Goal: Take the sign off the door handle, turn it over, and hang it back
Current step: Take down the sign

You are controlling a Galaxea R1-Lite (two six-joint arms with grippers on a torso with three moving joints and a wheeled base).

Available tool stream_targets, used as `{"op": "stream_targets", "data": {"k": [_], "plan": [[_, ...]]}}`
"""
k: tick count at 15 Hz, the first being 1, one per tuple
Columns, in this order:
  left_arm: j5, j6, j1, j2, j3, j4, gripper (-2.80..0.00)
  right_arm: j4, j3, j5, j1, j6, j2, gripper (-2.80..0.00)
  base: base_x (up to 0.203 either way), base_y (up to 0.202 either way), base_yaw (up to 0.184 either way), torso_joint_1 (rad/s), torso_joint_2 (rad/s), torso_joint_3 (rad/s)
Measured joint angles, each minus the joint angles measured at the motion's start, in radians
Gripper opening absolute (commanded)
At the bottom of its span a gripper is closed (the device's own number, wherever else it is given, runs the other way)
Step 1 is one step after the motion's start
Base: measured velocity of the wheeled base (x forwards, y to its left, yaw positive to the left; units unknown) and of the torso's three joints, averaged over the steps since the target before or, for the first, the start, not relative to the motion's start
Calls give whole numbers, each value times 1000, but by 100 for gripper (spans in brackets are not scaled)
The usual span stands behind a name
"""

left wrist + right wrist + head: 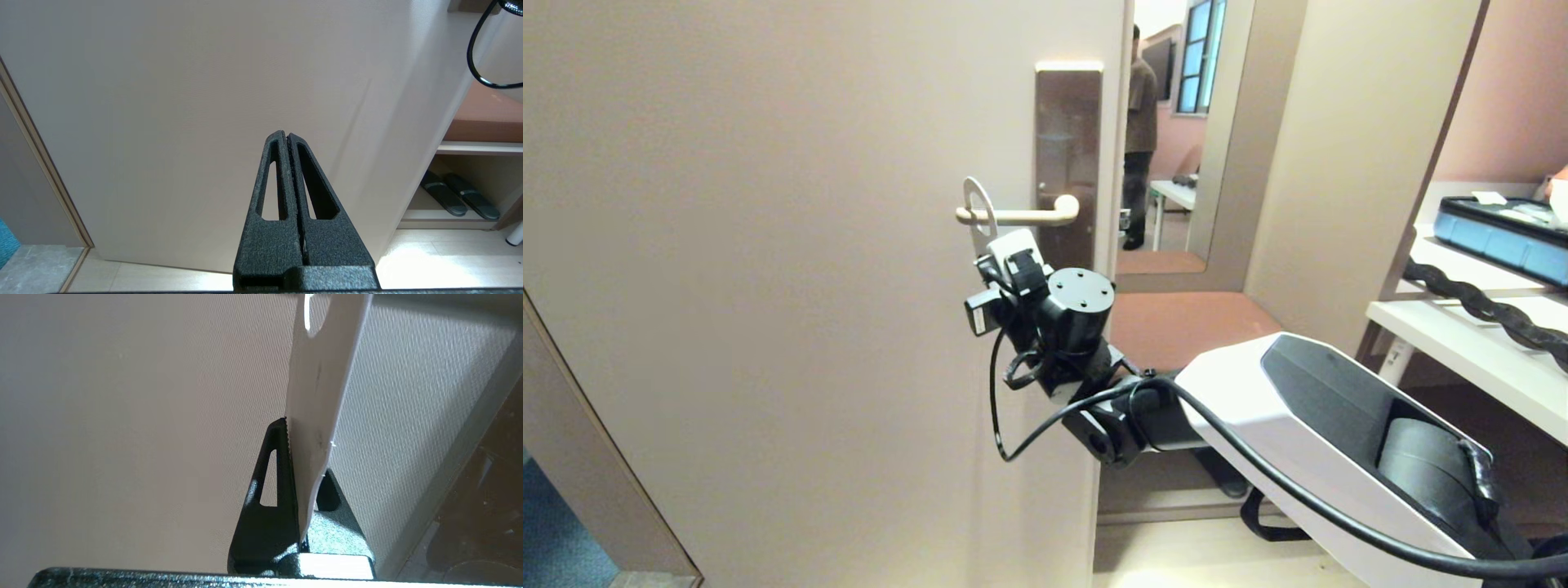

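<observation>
The white sign (977, 238) has its rounded top looped over the free end of the cream door handle (1029, 216), and it stands turned out from the door. Just below the handle, my right gripper (995, 251) is shut on the sign's lower part. In the right wrist view the white sign (322, 367) runs up between the black fingers of the right gripper (300, 430), with its hole at the top edge. My left gripper (287, 134) is shut on nothing, low down and facing the door.
The handle sits on a bronze plate (1068, 139) near the door's edge. A person (1141, 122) is reflected in the mirror beside the door. White shelves (1462, 335) with a blue tray (1503, 237) are at the right. Slippers (457, 196) lie under a low bench.
</observation>
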Motion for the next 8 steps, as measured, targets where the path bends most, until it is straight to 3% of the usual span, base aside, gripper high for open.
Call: {"op": "stream_targets", "data": {"k": [8], "plan": [[1,0,0,0,0,0,-280,9,-49,0,8,-10,21,-280,0,0,0,0,0,0]]}}
